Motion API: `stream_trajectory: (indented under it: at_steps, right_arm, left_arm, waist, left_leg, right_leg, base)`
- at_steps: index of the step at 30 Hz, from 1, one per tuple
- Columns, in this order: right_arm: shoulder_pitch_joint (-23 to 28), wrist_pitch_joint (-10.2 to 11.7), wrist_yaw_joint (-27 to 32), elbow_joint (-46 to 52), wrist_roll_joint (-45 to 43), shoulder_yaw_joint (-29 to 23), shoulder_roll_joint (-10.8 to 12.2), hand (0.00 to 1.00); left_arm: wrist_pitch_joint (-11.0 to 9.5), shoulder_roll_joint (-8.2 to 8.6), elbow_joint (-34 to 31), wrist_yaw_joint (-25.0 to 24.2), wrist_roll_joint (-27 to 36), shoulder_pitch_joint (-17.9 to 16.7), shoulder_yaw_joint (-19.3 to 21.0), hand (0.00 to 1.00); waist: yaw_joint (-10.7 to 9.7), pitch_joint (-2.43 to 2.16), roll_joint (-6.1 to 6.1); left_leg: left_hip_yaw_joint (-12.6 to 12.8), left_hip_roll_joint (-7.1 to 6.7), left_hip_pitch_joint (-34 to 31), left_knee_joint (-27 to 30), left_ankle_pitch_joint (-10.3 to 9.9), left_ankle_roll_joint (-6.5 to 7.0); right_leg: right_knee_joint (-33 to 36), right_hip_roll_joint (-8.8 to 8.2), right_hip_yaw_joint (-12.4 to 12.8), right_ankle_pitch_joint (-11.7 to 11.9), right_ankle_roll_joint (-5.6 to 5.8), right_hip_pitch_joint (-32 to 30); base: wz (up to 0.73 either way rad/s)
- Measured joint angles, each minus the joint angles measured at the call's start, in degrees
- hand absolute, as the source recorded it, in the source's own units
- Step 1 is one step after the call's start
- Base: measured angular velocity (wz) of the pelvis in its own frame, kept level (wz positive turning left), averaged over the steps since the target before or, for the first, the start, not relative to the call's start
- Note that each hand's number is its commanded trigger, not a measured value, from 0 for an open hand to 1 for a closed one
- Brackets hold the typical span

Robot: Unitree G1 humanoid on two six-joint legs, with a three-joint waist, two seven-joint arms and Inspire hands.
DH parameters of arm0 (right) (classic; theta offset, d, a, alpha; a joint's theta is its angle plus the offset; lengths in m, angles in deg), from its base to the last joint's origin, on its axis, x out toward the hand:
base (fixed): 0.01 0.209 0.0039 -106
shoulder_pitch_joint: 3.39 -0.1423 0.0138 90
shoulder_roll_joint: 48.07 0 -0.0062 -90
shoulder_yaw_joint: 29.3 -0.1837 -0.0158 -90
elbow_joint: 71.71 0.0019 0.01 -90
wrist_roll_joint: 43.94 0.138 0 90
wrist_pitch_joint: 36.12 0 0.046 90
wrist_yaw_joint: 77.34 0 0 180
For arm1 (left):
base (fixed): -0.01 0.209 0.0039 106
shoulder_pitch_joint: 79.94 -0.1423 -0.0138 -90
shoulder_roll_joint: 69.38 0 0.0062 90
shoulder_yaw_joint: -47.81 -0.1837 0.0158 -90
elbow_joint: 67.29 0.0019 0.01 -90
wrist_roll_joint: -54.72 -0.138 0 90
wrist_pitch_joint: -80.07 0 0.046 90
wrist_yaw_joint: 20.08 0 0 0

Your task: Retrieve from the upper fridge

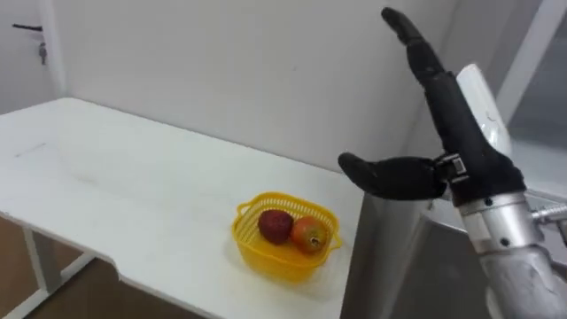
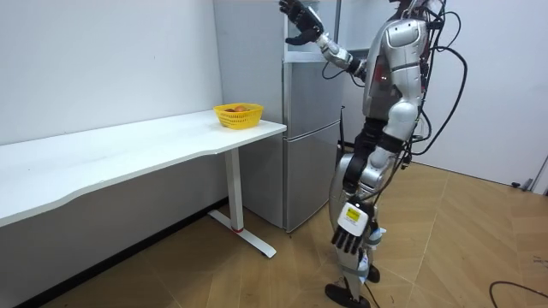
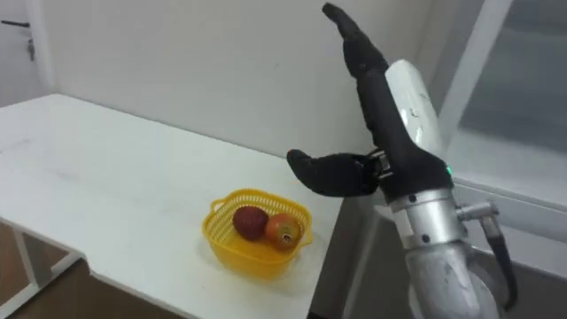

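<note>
**Inspector:** Which step is in hand?

**Assessor:** The reach, in my judgement. The right hand is raised at the top of the grey fridge. Its fingers are straight and point upward, the thumb is stretched sideways, and it grips nothing. In the room view the upper compartment lies just behind those fingers. Its door is open.

**Inspector:** Where is the item to be fetched?

**Assessor:** I cannot identify it, and neither hand carries anything. The left hand hangs by the leg with its fingers relaxed, far below the raised fingers.

**Inspector:** What does the next move call for?

**Assessor:** As I judge it, the fingers must find the item in the open upper compartment and curl on it before anything can come out. The hand looks high enough for that.

**Inspector:** And the surface?

**Assessor:** A white table runs from under the thumb away to the fingers' left. A yellow basket stands below and left of the thumb, near the table's end by the fridge. It holds a dark red fruit and a red-orange fruit, which touch each other.

**Inspector:** And the room?

**Assessor:** There is a plain white wall behind the fingers and a wooden floor. The robot stands upright facing the fridge, beside the table's end.
</note>
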Motion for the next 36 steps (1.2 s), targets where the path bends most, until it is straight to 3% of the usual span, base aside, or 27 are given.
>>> stream_trajectory:
  at_steps: [2, 4, 9, 15, 19, 28, 36]
  right_arm:
    - [1.93, 0.76, 0.0, 1.55, 0.26, -1.46, 0.85, 0.0]
    - [3.06, 2.14, 1.3, 2.1, 0.43, -4.35, 2.34, 0.0]
    - [8.55, 4.75, 6.3, 2.1, 1.59, -10.26, 2.76, 0.0]
    - [15.91, 4.7, 8.04, 0.68, 5.63, -13.07, 4.48, 0.0]
    - [21.32, 4.7, 7.67, -0.97, 4.72, -15.06, 5.18, 0.0]
    - [23.69, 4.71, 7.55, -1.23, 4.84, -17.43, 6.46, 0.0]
    - [25.93, 4.59, 7.65, -1.23, 5.58, -17.5, 7.11, 0.0]
  left_arm:
    - [-0.54, 0.49, -0.03, 0.58, 0.13, -0.37, 0.08, 0.0]
    - [-0.98, 1.13, 0.4, 1.01, 0.94, -0.82, 0.15, 0.0]
    - [-2.06, 1.25, 2.27, 1.34, 4.28, -1.2, 0.92, 0.0]
    - [-2.47, 1.75, 2.77, 2.33, 5.41, -1.72, 1.08, 0.0]
    - [-3.14, 2.38, 3.27, 2.29, 5.39, -1.81, 1.21, 0.0]
    - [-3.2, 2.84, 4.49, 1.96, 5.43, -1.73, 1.09, 0.0]
    - [-3.19, 2.83, 4.45, 2.07, 5.47, -1.81, 1.06, 0.0]
  waist:
    - [-1.5, -0.35, 0.71]
    - [-2.4, -0.38, 2.03]
    - [-4.45, -0.47, 3.26]
    - [-7.29, -0.47, 3.32]
    - [-7.75, -0.38, 3.54]
    - [-10.12, -0.55, 4.99]
    - [-11.13, -0.7, 5.38]
  left_leg:
    - [0.67, 0.06, 0.69, -0.24, -0.03, 0.05]
    - [1.94, 0.23, 2.57, -1.18, -0.01, 0.07]
    - [2.98, 0.31, 4.45, -2.28, -0.01, 0.06]
    - [3.1, 0.2, 4.81, -2.28, 0.0, 0.05]
    - [4.69, 0.31, 4.9, -2.22, -0.01, 0.05]
    - [8.56, 0.76, 5.09, -2.29, -0.01, 0.05]
    - [9.46, 0.89, 5.01, -2.28, -0.01, 0.05]
  right_leg:
    - [-0.53, 0.11, 0.68, -0.02, 0.09, 0.55]
    - [-0.64, 0.34, 2.06, 0.0, 0.11, 1.28]
    - [-1.41, 0.74, 3.58, -0.13, 0.29, 2.03]
    - [-1.55, 0.91, 4.23, -0.14, 0.32, 2.53]
    - [-1.46, 0.84, 5.3, -0.14, 0.32, 2.24]
    - [-1.39, 0.75, 6.33, -0.2, 0.36, 1.02]
    - [-1.26, 0.85, 6.82, -0.19, 0.34, 0.71]
  base:
    - [-0.16]
    - [-0.3]
    - [-0.14]
    - [-0.08]
    - [-0.14]
    - [-0.06]
    - [-0.03]
